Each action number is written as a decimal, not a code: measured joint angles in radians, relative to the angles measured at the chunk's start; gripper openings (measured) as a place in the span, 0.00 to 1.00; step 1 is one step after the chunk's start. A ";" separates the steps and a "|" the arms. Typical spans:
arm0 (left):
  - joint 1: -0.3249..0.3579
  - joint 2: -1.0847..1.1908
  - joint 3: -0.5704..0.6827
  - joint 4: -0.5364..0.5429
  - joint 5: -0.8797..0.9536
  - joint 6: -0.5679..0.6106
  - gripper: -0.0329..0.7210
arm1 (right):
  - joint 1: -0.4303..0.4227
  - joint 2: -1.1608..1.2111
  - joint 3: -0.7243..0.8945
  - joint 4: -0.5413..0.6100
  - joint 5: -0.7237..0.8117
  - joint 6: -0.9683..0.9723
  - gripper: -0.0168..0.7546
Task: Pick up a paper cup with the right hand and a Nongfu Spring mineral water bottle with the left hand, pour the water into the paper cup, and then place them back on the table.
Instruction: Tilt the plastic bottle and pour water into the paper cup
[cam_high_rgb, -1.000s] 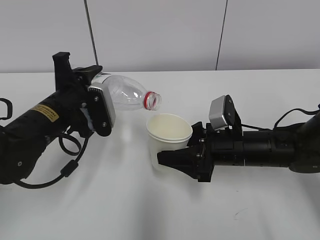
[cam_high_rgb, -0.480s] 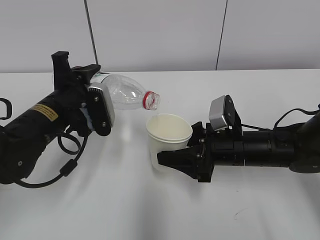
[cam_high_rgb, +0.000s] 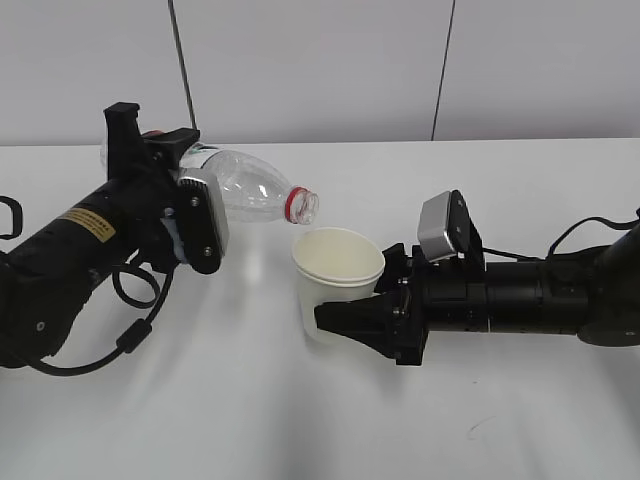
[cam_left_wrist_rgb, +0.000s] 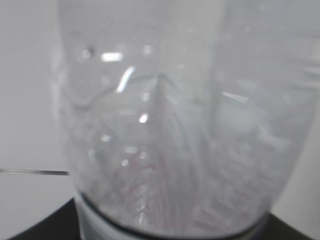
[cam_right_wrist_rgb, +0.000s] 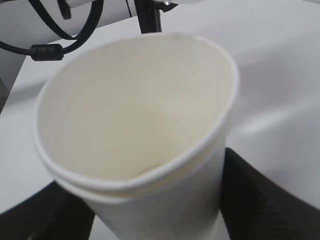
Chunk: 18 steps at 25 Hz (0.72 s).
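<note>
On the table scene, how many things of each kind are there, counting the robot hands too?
Paper cup: 1
Water bottle: 1
Robot hands: 2, the left hand and the right hand
Total: 4

The left hand (cam_high_rgb: 172, 215) is holding the Nongfu Spring mineral water bottle (cam_high_rgb: 250, 188) tipped on its side on the left, above the table (cam_high_rgb: 300, 430). The bottle's mouth is pointing right, just above the paper cup (cam_high_rgb: 335, 280). The right hand (cam_high_rgb: 345, 322) is gripping the cup from the right.
</note>
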 joint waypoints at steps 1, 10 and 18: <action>0.000 0.000 0.000 0.000 0.000 0.003 0.49 | 0.000 0.000 0.000 0.000 0.000 0.000 0.68; 0.000 0.000 0.000 -0.010 -0.001 0.010 0.49 | 0.000 0.000 0.000 0.000 0.000 -0.002 0.68; 0.000 0.000 0.000 -0.016 -0.001 0.014 0.49 | 0.000 0.000 0.000 0.000 0.000 -0.002 0.68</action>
